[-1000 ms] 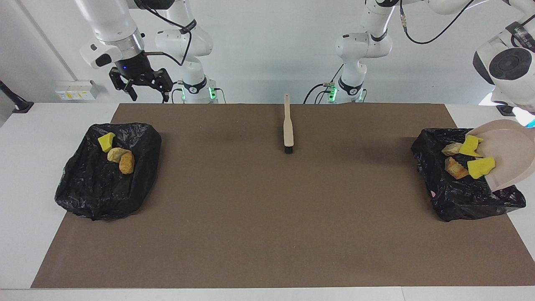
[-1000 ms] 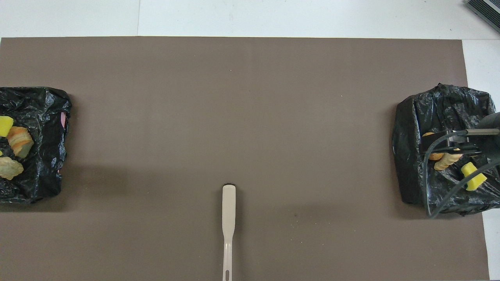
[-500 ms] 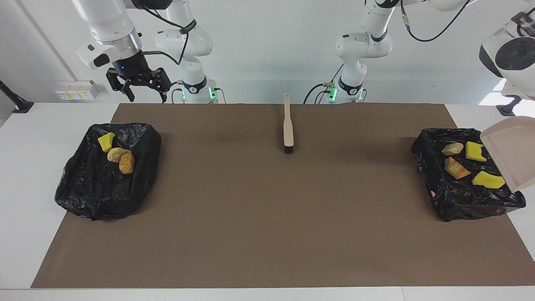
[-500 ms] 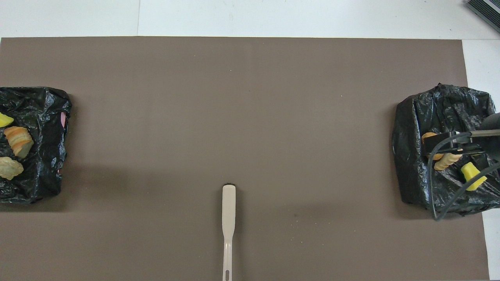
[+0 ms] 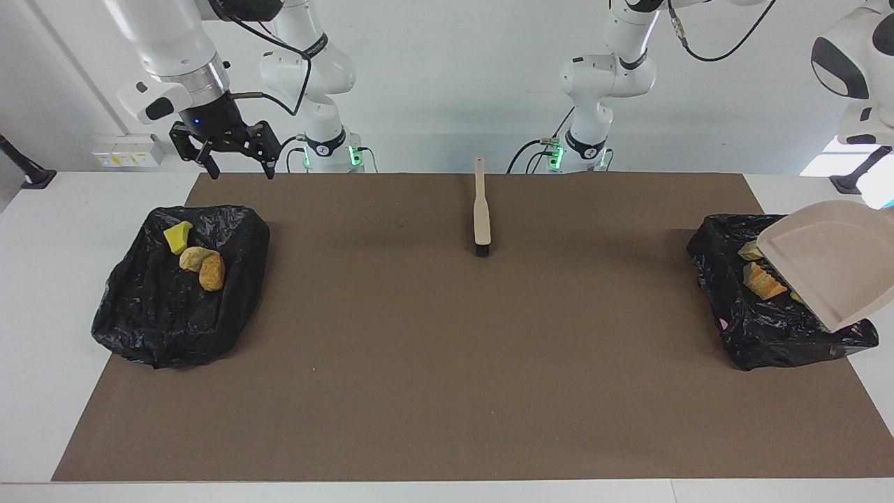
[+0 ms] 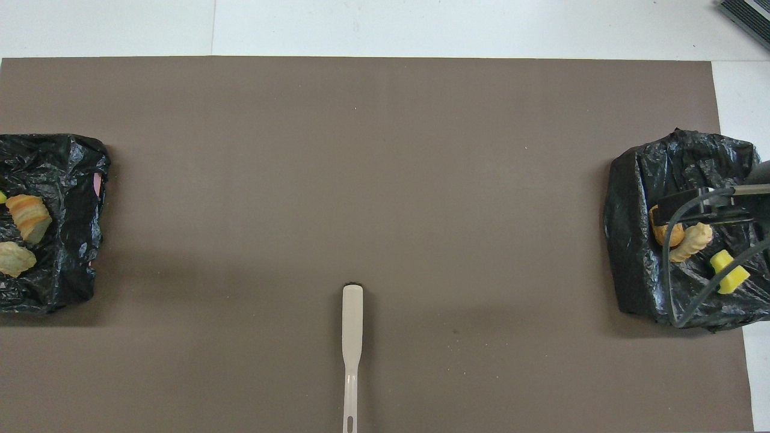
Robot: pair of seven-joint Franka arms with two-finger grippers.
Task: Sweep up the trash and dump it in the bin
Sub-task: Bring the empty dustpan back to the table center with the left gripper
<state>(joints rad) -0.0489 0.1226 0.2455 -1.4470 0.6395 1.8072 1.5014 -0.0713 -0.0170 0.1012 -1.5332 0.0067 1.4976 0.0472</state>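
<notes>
Brown mat covers my surface, with the brush (image 5: pixel 482 216) lying near the robots. All the trash (image 5: pixel 201 264) I see sits in two black bag bins (image 5: pixel 174 314). It looks light and squishy, so I scoop, not pinch. My left tool, out of sight, grips the dustpan (image 5: pixel 834 269) over one bin; my right tool (image 5: pixel 237 166) hangs open.

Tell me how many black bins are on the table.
2. One bin lies at the right arm's end of the table, the other at the left arm's end, partly under the raised dustpan. None seems hidden.
</notes>
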